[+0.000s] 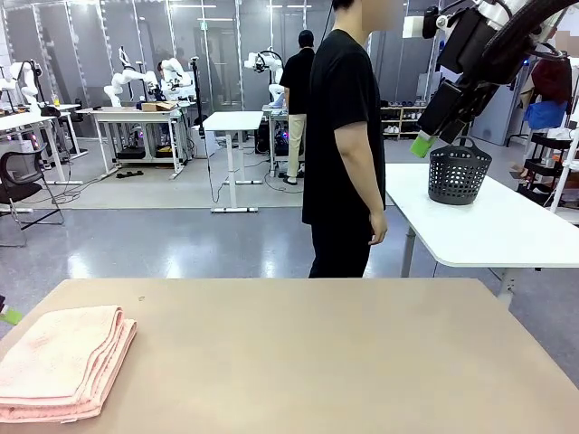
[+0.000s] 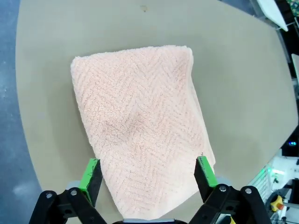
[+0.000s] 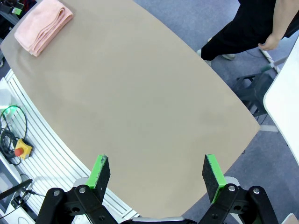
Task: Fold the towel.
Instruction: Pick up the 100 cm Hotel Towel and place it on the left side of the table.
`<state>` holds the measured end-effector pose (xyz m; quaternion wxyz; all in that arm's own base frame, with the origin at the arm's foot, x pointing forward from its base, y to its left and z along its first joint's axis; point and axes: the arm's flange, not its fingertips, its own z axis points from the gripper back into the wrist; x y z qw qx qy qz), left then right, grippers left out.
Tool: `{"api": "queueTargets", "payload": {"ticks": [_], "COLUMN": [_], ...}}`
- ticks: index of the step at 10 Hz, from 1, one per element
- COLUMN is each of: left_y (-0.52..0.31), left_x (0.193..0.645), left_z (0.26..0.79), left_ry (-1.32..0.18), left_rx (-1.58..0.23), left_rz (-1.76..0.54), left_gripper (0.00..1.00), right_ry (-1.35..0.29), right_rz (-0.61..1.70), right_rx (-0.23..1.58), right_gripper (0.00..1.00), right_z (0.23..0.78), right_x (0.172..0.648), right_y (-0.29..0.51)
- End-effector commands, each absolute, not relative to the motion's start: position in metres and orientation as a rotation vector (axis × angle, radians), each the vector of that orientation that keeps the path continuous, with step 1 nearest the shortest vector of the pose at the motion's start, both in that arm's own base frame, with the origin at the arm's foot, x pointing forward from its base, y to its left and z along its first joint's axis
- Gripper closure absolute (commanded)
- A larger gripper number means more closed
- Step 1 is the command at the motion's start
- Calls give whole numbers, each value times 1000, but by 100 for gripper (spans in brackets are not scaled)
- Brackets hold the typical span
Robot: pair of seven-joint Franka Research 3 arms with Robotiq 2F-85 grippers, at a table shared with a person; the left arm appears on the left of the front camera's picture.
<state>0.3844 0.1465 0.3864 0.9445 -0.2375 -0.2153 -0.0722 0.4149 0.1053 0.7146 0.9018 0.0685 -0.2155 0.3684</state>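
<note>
The salmon-pink terry-cloth towel [image 1: 61, 362] lies folded in layers at the tan tabletop's [image 1: 317, 362] near left corner. It looks soft, light and floppy; best pinched at an edge. Left gripper [image 2: 148, 176] hovers spread above it; right gripper [image 3: 158, 173] hangs spread, empty.
</note>
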Motion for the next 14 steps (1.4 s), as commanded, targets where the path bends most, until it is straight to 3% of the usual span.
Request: {"api": "queueTargets", "payload": {"ticks": [1,14], "left_y": [155,155], "left_x": [390,390], "left_z": [388,388], "left_ry": [-448,-448], "left_rx": [-482,-482], "left_rz": [-136,-136], "left_gripper": [0,0], "right_ry": [-443,-443], "right_rz": [758,758], "right_rx": [139,139], "right_gripper": [0,0], "right_z": [714,714], "right_x": [414,414], "right_y": [104,104]}}
